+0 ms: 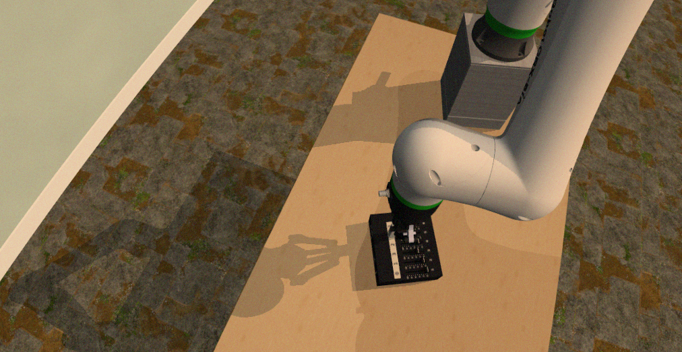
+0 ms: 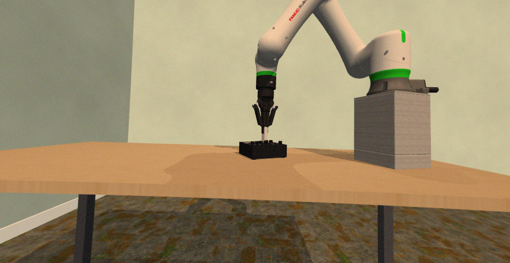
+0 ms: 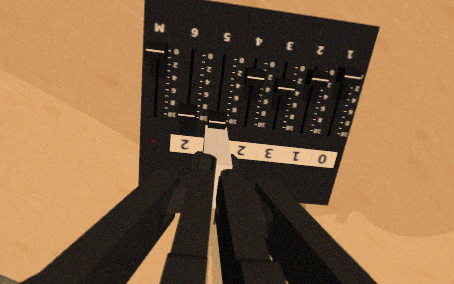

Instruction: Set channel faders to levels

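The black lighting desk (image 1: 405, 253) stands flat on the wooden table; it also shows in the side view (image 2: 262, 149). In the wrist view the desk (image 3: 255, 100) appears upside down. The master cap (image 3: 155, 50) is at 0. The channel 6 cap (image 3: 186, 115) and channel 5 cap (image 3: 217, 121) are near 10. The channel 4 cap (image 3: 255, 78) is near 2, channel 3 (image 3: 285, 88) near 3, channel 2 (image 3: 320, 79) near 1, channel 1 (image 3: 353, 77) near 0. The tape (image 3: 252, 151) reads 2, one hidden number, 2, 3, 1, 0. My gripper (image 3: 213, 143) is shut, with a pale peg (image 3: 217, 145) pointing from its tips onto the channel 5 cap.
The arm's grey pedestal (image 1: 482, 87) stands on the table behind the desk, also seen in the side view (image 2: 392, 129). The arm's elbow (image 1: 443, 168) hangs over the desk's far end. The table's left edge lies well away from the desk.
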`<control>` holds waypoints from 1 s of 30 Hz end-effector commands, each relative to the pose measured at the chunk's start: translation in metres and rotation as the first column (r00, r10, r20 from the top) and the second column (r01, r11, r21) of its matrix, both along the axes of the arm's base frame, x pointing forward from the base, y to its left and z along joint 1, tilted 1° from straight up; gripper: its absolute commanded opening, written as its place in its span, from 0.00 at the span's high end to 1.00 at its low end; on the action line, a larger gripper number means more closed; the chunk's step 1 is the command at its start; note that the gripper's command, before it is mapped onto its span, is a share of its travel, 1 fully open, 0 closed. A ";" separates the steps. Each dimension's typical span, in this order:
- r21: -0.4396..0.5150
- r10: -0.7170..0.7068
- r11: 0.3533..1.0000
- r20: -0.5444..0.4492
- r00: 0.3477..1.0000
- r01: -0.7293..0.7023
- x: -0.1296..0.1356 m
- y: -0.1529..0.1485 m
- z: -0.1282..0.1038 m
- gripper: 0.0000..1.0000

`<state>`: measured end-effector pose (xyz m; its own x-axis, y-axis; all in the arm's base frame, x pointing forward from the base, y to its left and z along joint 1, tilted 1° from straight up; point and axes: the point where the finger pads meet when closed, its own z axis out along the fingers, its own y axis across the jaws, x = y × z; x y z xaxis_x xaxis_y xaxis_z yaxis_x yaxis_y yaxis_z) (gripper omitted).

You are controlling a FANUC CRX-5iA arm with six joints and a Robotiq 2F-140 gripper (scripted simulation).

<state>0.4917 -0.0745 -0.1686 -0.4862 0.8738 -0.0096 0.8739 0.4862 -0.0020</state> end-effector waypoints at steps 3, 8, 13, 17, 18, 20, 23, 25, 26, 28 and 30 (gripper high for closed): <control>0.000 0.000 1.000 0.000 1.000 0.000 -0.001 0.002 0.000 1.00; 0.000 0.000 1.000 0.000 1.000 0.000 -0.002 0.004 0.000 1.00; 0.000 0.000 1.000 0.000 1.000 0.000 -0.004 0.007 0.000 1.00; 0.000 0.000 1.000 0.000 1.000 0.000 -0.004 0.008 0.000 1.00; 0.000 0.000 1.000 0.000 1.000 0.000 -0.004 0.008 0.000 1.00; 0.000 0.000 1.000 0.000 1.000 0.000 -0.005 0.009 0.000 1.00; 0.000 0.000 1.000 0.000 1.000 0.000 -0.006 0.011 0.000 1.00; 0.000 0.000 1.000 0.000 1.000 0.000 -0.007 0.012 0.000 1.00; 0.000 0.000 1.000 0.000 1.000 0.000 -0.007 0.013 0.000 1.00; 0.000 0.000 1.000 0.000 1.000 0.000 -0.007 0.014 0.000 1.00; 0.000 0.000 1.000 0.000 1.000 0.000 -0.008 0.015 0.000 1.00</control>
<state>0.4840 -0.0606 -0.1688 -0.4862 0.8738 -0.0096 0.8738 0.4862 -0.0020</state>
